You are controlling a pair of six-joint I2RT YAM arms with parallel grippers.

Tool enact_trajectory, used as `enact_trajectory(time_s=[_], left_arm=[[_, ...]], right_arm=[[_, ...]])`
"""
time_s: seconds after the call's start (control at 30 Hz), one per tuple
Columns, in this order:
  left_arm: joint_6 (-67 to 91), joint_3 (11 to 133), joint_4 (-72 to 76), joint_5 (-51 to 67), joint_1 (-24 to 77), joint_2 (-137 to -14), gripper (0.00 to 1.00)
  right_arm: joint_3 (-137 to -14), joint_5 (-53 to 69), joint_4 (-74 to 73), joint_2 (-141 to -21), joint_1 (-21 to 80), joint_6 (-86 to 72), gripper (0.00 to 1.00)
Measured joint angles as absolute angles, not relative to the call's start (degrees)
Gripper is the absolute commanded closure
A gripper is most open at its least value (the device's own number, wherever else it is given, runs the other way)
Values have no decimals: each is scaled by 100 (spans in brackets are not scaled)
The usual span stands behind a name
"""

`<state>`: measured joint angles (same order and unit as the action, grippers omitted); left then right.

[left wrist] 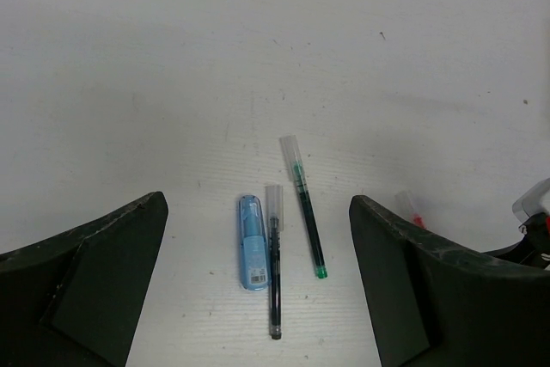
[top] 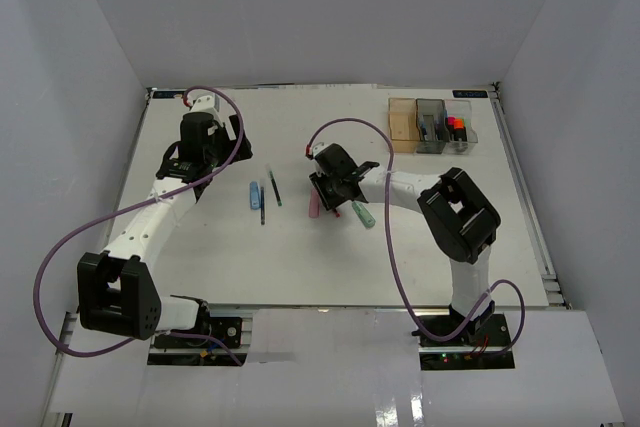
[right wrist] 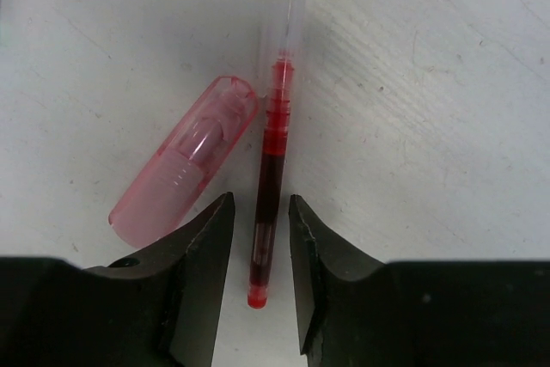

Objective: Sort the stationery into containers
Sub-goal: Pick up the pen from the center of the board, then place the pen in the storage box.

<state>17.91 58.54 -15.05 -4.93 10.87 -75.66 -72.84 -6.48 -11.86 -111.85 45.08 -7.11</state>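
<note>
We are at the pick-up step for the red pen [right wrist: 271, 169], which lies flat on the tabletop [top: 300, 257] near the middle. Our right end effector [right wrist: 260, 212] sits low over it. Its two fingers are spread just a little, one on each side of the pen's lower half, and as far as we can see they are not squeezing it yet. A pink stick [right wrist: 185, 161] lies just beside the pen at 9 o'clock, so we should close slowly and not catch it. We think a firm pinch and a straight lift is best, since the thin pen could roll. The containers [top: 432, 125] wait at 2 o'clock. Our left end effector [left wrist: 258, 202] hangs wide open above a blue stick [left wrist: 251, 251], a dark pen [left wrist: 274, 272] and a green pen [left wrist: 308, 221].
</note>
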Motion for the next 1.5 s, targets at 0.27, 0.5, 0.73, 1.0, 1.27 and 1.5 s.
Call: enact_trajectory(time_s=[0.27,0.5,0.73,1.0,1.27,1.5], left_arm=[[1791,5854,-1505,-491,1081,-7566,2],[1791,5854,-1505,-493,1066,-7566,2],[1791,5854,-1507,-491,1061,-7566,2],[1791,5854,-1516,-491,1059,-7566,2],[1791,5854,-1546,-491,1059,-7566,2],[1791,5854,-1549,-489,1059,-7566,2]], right_arm=[[-7338,-1020,-1208,-11222,4512,-714,82],[-7389,-1404,-1527,-10980,4246,-456,85],[-7826,-1531,-1612,-10237,2705,-207,83],[-8750,-1428,-1671,-10597,1059,-73,78],[-9867,-1164,-1673,-11869,698,45,70],[-9998,-1142,-1894,-12239,633,25,61]])
